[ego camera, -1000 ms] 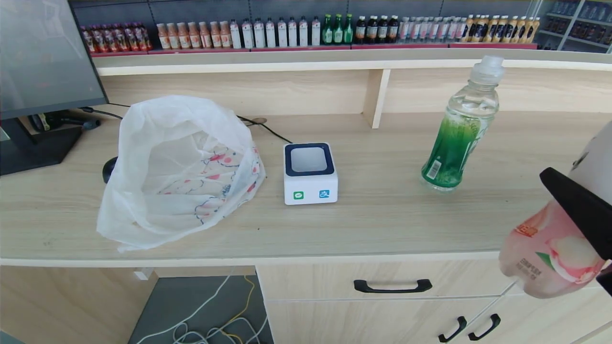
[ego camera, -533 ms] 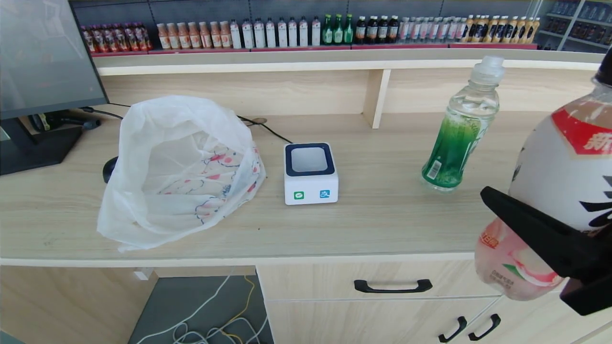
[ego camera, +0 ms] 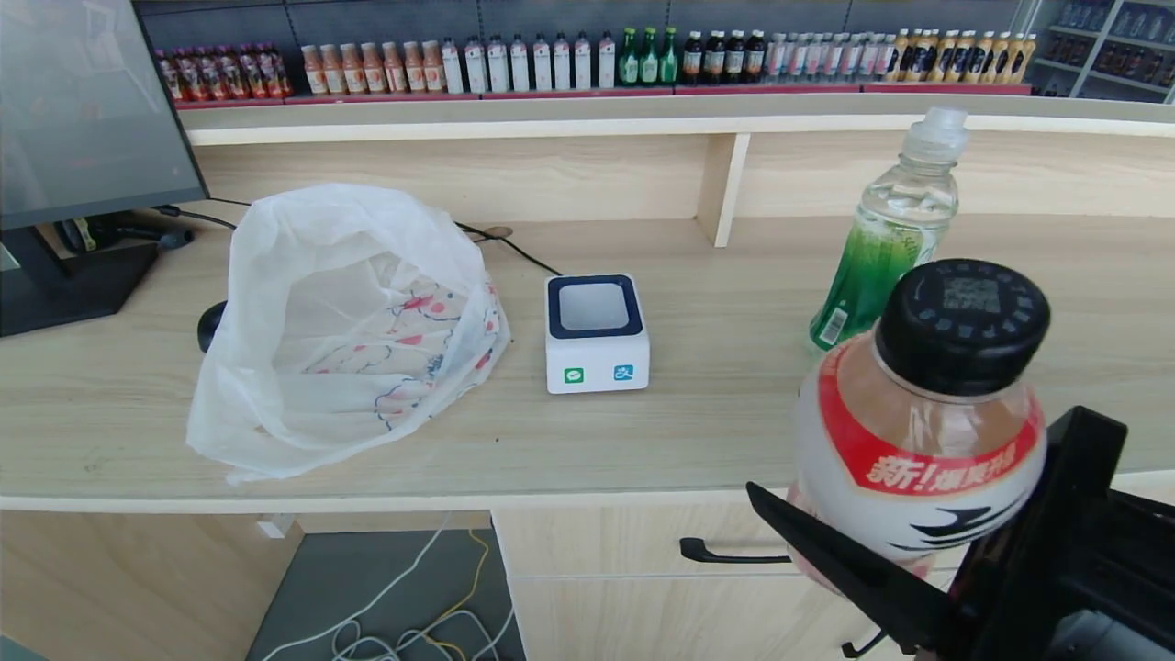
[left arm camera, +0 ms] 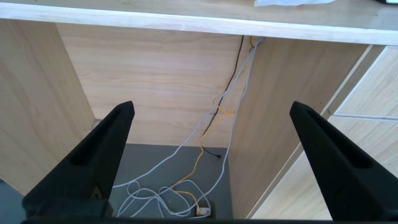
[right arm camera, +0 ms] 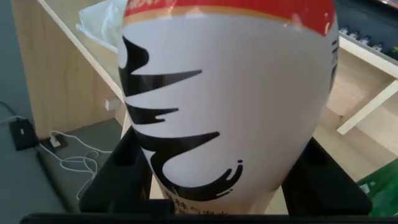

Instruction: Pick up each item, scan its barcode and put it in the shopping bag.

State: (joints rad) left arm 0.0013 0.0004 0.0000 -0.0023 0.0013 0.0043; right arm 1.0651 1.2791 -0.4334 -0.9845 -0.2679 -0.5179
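Observation:
My right gripper (ego camera: 927, 569) is shut on a peach drink bottle (ego camera: 918, 441) with a black cap and a white, red and black label, held tilted in the air in front of the counter's right front edge. In the right wrist view the bottle (right arm camera: 227, 106) sits between the black fingers (right arm camera: 118, 180). A green drink bottle (ego camera: 886, 248) stands on the counter at the right, partly behind the held one. The white scanner box (ego camera: 597, 332) sits mid-counter. The white shopping bag (ego camera: 344, 321) lies open to its left. My left gripper (left arm camera: 211, 162) is open below the counter, over cables on the floor.
A monitor (ego camera: 83, 110) on a black stand is at the far left, with a cable (ego camera: 509, 243) running to the scanner. A raised wooden shelf (ego camera: 643, 115) runs along the back. Drawers with black handles (ego camera: 725, 551) are under the counter.
The right gripper has swung the peach bottle from a near-upright pose at the right edge to a tilted one and moved it leftward toward the camera, now covering part of the green bottle.

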